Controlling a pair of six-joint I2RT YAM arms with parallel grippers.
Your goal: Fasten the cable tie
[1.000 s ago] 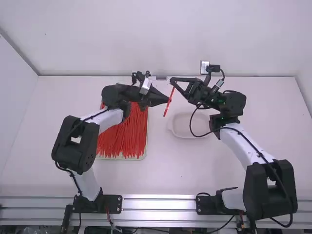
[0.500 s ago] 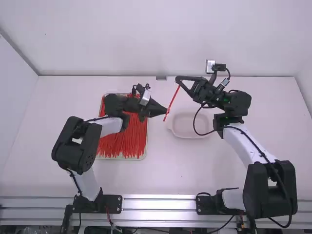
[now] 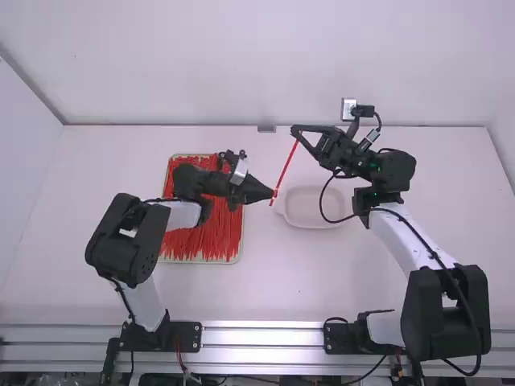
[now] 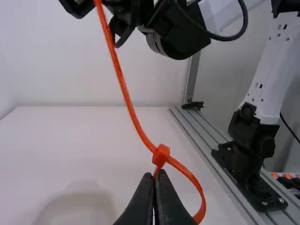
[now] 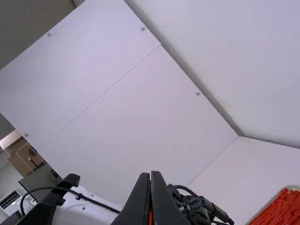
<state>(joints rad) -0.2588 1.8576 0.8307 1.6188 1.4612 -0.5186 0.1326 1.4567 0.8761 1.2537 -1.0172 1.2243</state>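
A red cable tie (image 3: 283,170) is stretched in the air between both grippers, above the table's middle. My left gripper (image 3: 270,193) is shut on the tie just below its square head (image 4: 161,153). A small closed loop (image 4: 191,187) hangs beside the left fingertips (image 4: 153,178). From the head the tail (image 4: 121,82) runs up to my right gripper (image 3: 295,131), which is shut on the tail's end. In the right wrist view a sliver of red shows between the shut fingers (image 5: 151,194).
A tray (image 3: 233,259) full of loose red cable ties (image 3: 205,227) lies under the left arm. A shallow white dish (image 3: 315,207) sits on the table below the right arm. White walls enclose the table at the back and sides.
The left gripper has moved down the picture towards the camera with the tie's head, while the right gripper has moved a little to the right, so the tie is pulled out longer between them.
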